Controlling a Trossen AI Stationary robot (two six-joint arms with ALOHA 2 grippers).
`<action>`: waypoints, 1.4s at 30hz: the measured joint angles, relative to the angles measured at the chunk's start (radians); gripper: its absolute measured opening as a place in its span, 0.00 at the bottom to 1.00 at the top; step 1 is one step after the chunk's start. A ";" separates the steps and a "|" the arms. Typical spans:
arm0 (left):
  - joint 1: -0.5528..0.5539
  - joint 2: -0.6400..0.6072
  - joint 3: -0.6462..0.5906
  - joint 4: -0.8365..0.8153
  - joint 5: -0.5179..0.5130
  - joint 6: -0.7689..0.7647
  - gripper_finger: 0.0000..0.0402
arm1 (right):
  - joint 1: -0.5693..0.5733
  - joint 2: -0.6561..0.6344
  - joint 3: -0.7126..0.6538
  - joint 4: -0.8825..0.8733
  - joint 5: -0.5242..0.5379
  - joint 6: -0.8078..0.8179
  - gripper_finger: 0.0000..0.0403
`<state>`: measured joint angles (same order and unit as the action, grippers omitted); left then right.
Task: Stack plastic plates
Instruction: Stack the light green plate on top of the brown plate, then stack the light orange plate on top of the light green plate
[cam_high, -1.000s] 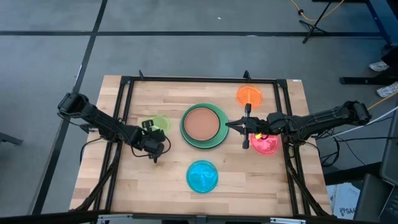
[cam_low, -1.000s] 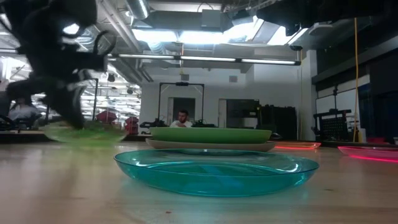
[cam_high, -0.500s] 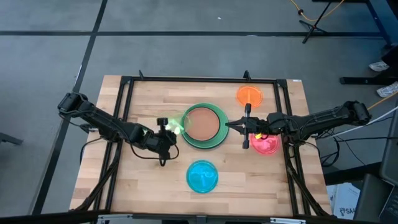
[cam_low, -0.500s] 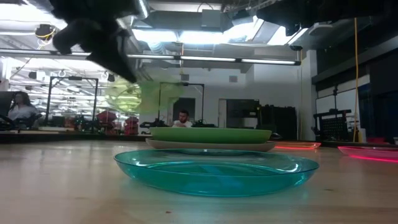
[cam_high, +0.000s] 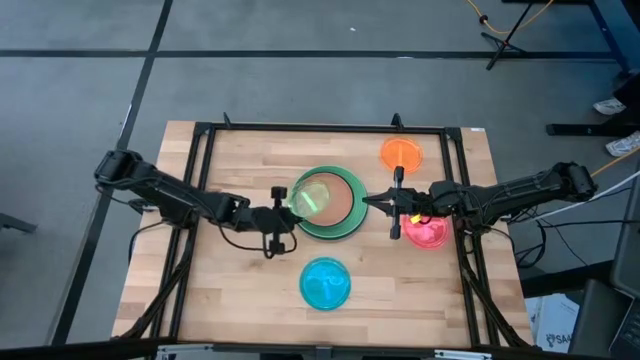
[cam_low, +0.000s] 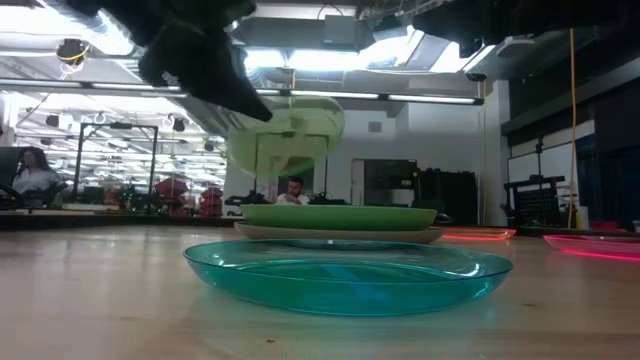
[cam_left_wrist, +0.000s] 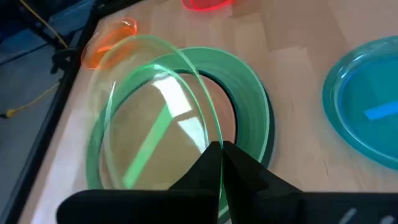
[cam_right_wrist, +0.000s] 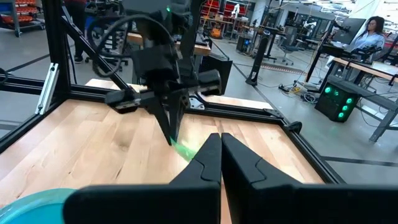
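**Lime plate held over the stack**

On the wooden table (cam_high: 240, 280), the stack sits mid-table: a wide light green plate (cam_high: 342, 228) with a brown plate (cam_high: 345, 200) nested on top. Nearer the front lies the translucent blue plate (cam_high: 325, 283), and off to the right are the pink-red plate (cam_high: 432, 236) and the orange plate (cam_high: 401, 153). The left gripper (cam_high: 283, 208) pinches the rim of the small, see-through lime plate (cam_high: 312, 198), tilted in the air above the stack's left side. The right gripper (cam_high: 372, 201) waits just right of the stack, fingers pressed together.
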<state>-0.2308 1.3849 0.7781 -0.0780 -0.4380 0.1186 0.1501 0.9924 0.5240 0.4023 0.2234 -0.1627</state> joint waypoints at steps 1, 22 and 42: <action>0.011 0.010 -0.005 0.025 0.016 0.006 0.01 | 0.000 0.000 0.000 0.000 0.000 0.000 0.01; 0.131 0.213 -0.011 0.215 0.093 -0.063 0.02 | 0.000 0.000 0.000 0.003 -0.020 0.026 0.01; 0.108 0.137 -0.010 0.222 0.068 -0.128 0.27 | -0.001 0.000 0.000 -0.112 0.167 0.102 0.01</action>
<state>-0.1225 1.5216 0.7677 0.1443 -0.3702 -0.0094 0.1496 0.9928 0.5243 0.2901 0.3905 -0.0604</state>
